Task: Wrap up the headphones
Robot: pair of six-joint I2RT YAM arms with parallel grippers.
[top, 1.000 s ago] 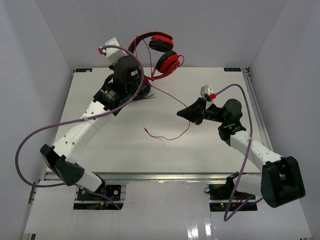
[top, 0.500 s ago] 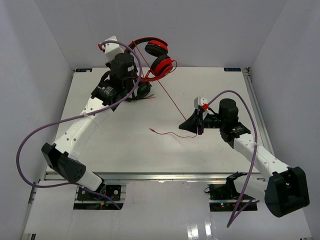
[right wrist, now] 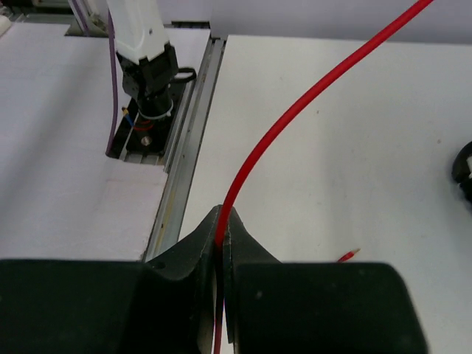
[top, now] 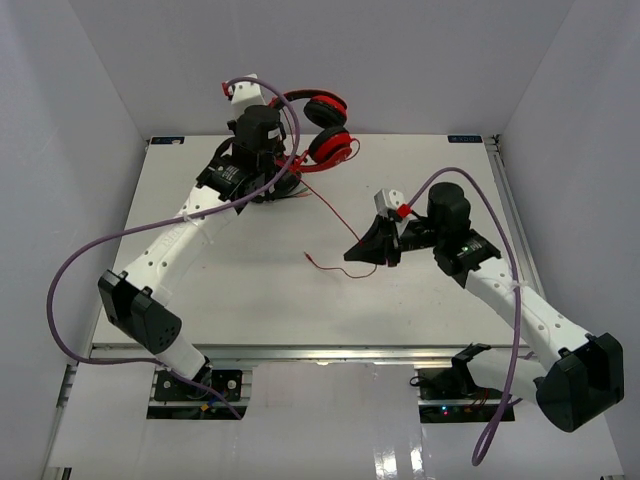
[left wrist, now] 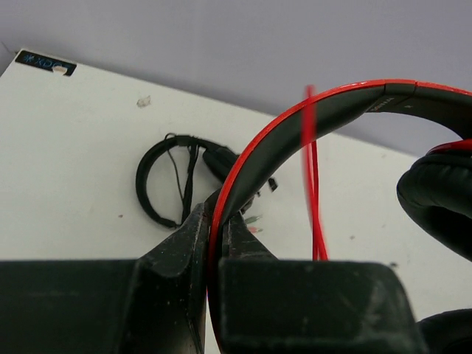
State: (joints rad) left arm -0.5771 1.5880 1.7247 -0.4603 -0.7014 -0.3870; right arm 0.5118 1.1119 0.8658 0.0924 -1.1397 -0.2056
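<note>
The red headphones (top: 318, 122) hang in the air above the table's back edge, earcups to the right. My left gripper (top: 287, 150) is shut on their headband (left wrist: 295, 125), which runs up from between the fingers. The thin red cable (top: 325, 200) runs from the headphones down to my right gripper (top: 352, 254), which is shut on it near the table's middle. In the right wrist view the cable (right wrist: 295, 114) rises from the closed jaws to the upper right. The cable's loose end with its plug (top: 309, 258) lies on the table left of the right gripper.
Black headphones (left wrist: 173, 181) lie on the table below the left gripper, also in the top view (top: 283, 188). The table's left rail (right wrist: 184, 140) and the left arm's base (right wrist: 144, 55) show in the right wrist view. White walls surround the table.
</note>
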